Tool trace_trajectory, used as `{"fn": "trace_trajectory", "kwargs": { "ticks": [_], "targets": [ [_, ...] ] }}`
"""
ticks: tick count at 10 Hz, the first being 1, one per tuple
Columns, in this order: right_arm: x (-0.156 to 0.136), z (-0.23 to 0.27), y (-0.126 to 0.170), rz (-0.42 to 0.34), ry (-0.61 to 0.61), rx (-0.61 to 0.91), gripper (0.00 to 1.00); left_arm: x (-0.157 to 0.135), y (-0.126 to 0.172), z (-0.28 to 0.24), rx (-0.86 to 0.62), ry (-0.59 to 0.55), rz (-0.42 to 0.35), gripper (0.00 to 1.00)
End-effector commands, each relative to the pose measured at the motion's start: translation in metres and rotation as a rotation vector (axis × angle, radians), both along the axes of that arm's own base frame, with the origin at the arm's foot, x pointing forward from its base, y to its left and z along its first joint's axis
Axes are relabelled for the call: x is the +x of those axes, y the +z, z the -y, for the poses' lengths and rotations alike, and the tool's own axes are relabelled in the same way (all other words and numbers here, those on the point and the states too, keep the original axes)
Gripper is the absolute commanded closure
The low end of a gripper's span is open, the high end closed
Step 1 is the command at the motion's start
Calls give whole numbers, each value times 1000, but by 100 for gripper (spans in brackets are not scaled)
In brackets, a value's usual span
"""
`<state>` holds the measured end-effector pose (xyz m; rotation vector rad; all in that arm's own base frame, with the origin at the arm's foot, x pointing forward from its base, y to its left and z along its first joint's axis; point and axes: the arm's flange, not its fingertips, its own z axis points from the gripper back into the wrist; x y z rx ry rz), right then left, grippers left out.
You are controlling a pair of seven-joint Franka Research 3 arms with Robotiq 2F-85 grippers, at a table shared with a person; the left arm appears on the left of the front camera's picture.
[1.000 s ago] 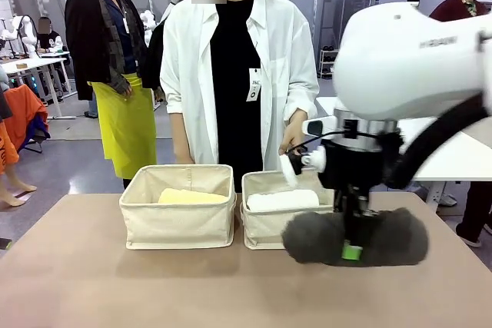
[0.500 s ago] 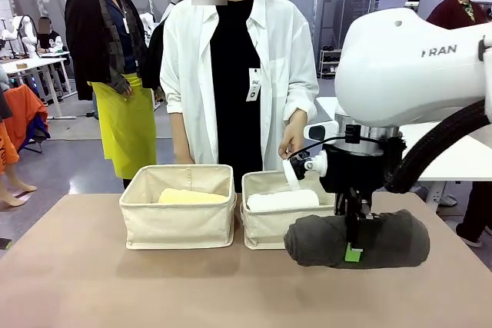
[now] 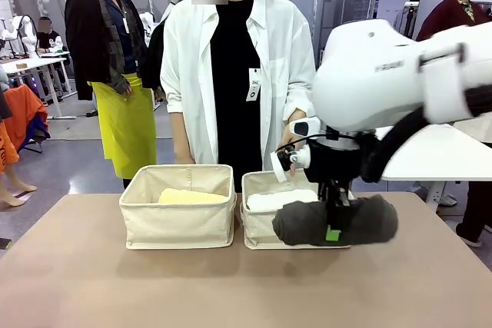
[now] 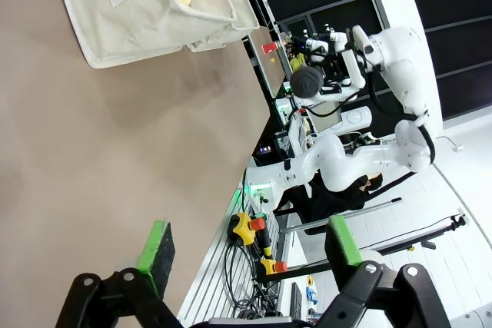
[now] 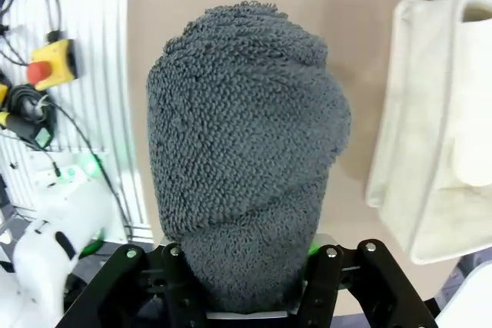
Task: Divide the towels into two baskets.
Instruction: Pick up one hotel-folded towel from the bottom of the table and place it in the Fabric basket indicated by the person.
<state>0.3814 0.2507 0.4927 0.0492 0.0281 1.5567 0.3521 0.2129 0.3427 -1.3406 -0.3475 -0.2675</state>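
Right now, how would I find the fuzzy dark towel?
Look at the tan table, then the right basket of the two. Just in front of it, the right pincer holds up the dark grey towel. The other towels are pale and lie inside baskets.

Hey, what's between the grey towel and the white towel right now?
The near wall of the right basket. In the front view the grey towel, held by the right gripper, hangs just in front of that wall; the white towel lies inside, behind it.
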Motion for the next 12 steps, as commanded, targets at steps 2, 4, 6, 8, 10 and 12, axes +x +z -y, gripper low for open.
{"fn": "trace_trajectory", "kwargs": {
  "ticks": [2, 4, 6, 8, 10, 12],
  "targets": [
    [63, -22, 19, 11, 72, -71, 63, -4, 4, -1, -6, -4, 11, 0],
    [100, -30, 30, 18, 84, -130, 63, -4, 4, -1, -6, -4, 11, 0],
    [153, -42, 29, 30, 94, -146, 63, -4, 4, -1, -6, -4, 11, 0],
    [194, -49, 14, 19, 93, -108, 63, -4, 4, -1, -6, -4, 11, 0],
    [231, -57, -8, 46, 46, -141, 63, -4, 4, -1, -6, -4, 11, 0],
    [253, -58, -36, -7, 31, -98, 63, -4, 4, -1, -6, -4, 11, 0]
  ]
}}
